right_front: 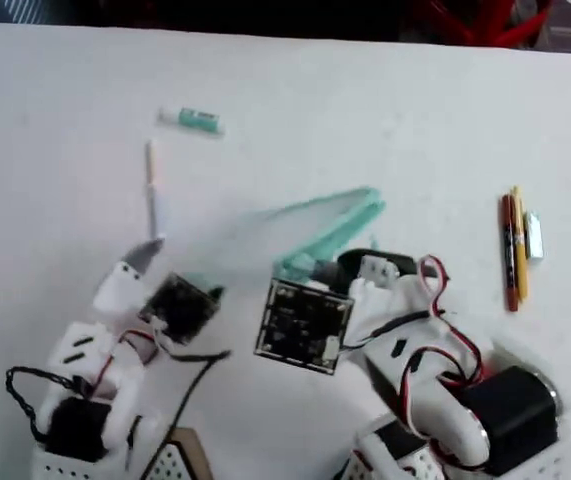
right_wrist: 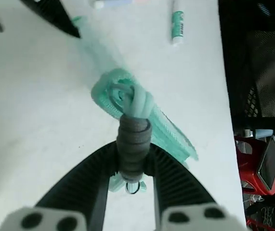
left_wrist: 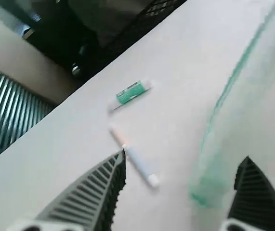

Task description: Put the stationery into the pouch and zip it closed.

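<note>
The see-through pouch (right_front: 310,228) with a teal zipper lies mid-table. My right gripper (right_wrist: 133,153) is shut on the grey tab (right_wrist: 133,139) at the pouch's zipper end (right_wrist: 123,96); in the high view that gripper (right_front: 322,268) sits at the pouch's near end. My left gripper (left_wrist: 185,160) stands open just above the table, with the white pen (left_wrist: 136,162) and the pouch's corner (left_wrist: 203,192) between its fingers, touching neither. From above, the left gripper (right_front: 148,252) is at the white pen's (right_front: 152,185) near end. A green-and-white tube (right_front: 193,120) lies beyond it.
A red pen (right_front: 507,250) and a yellow pen (right_front: 519,245) lie side by side at the right, with a small silver item (right_front: 534,236) beside them. A cardboard corner (right_front: 177,455) pokes in at the front edge. The table's far edge (right_front: 285,38) meets a dark background.
</note>
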`<move>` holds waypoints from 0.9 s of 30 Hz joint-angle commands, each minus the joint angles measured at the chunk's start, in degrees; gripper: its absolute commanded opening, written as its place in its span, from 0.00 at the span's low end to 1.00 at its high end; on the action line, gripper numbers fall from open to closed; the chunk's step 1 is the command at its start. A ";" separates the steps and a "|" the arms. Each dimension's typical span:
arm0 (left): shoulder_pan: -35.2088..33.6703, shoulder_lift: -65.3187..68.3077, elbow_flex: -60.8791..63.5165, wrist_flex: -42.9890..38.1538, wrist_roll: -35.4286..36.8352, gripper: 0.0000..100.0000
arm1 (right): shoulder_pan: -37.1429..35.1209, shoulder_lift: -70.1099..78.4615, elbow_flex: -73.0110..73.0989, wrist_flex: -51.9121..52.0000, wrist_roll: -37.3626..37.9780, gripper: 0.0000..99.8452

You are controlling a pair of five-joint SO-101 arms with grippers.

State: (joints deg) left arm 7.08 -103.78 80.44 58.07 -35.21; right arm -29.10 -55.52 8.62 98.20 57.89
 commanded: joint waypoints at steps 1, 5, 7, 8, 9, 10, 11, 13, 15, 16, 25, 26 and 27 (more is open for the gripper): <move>7.16 -0.13 -5.98 3.78 3.25 0.42 | 1.54 0.48 -3.69 0.22 -0.26 0.02; 13.23 -0.13 -10.11 8.88 -0.88 0.43 | 1.63 6.11 -3.96 0.22 -0.26 0.02; 14.55 0.13 -10.46 8.97 -1.93 0.43 | 1.10 8.57 -3.96 0.22 -0.26 0.02; 14.90 0.22 -10.37 8.00 -0.88 0.43 | 0.66 9.36 -4.31 0.22 -0.35 0.02; 14.90 0.22 -9.93 7.03 0.79 0.43 | 0.13 9.80 -4.92 0.22 -0.44 0.02; 14.90 0.22 -9.58 5.98 2.73 0.43 | -0.31 9.98 -5.63 0.22 -0.53 0.02; 14.73 0.22 -9.05 4.40 4.84 0.43 | -0.57 10.15 -6.24 0.22 -1.32 0.02; 14.73 0.22 -7.21 -0.26 9.32 0.43 | -2.42 10.51 -7.47 0.22 -3.43 0.02; 15.43 0.22 -4.75 -5.01 11.87 0.42 | -4.53 10.59 -7.91 0.22 -4.57 0.02; 16.31 0.22 -3.43 -7.30 12.04 0.40 | -5.23 10.59 -8.00 0.22 -5.10 0.02; 22.81 0.22 1.49 -16.44 12.04 0.30 | -7.16 10.59 -8.70 0.22 -8.00 0.02; 22.81 0.22 1.49 -17.41 12.04 0.28 | -7.08 10.59 -8.70 0.22 -8.00 0.02; 22.81 0.22 1.67 -18.37 12.04 0.25 | -6.99 10.59 -8.70 0.22 -8.00 0.02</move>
State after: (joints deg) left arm 28.97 -103.69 82.11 42.95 -23.52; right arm -35.69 -45.14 2.20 98.20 50.24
